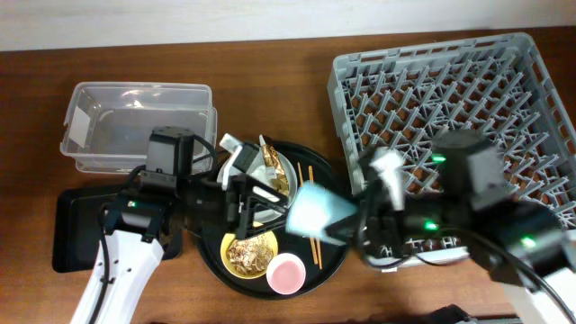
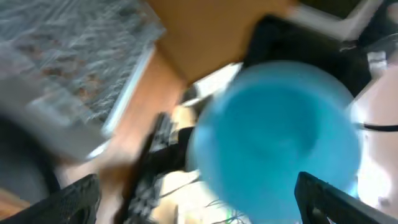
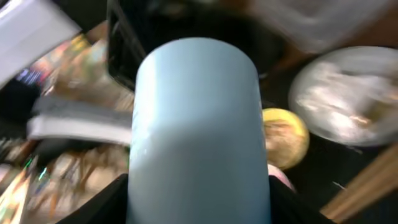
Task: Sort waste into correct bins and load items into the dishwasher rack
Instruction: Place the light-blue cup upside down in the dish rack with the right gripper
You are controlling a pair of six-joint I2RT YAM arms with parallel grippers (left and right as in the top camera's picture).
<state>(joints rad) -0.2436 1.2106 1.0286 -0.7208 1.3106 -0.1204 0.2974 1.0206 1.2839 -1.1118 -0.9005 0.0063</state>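
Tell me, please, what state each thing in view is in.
light-blue cup: in the air, on its side.
right gripper: shut on the light-blue cup.
left gripper: open.
pink cup: upright, empty.
yellow bowl: upright, holding gold-brown waste.
clear tub: upright, looks empty.
dishwasher rack: no dishes visible.

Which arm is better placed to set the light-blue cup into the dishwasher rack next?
Right. The light-blue cup sits between the right fingers, seemingly gripped, and that arm is beside the dishwasher rack. The left fingers are spread apart, off the cup, over the round black tray.
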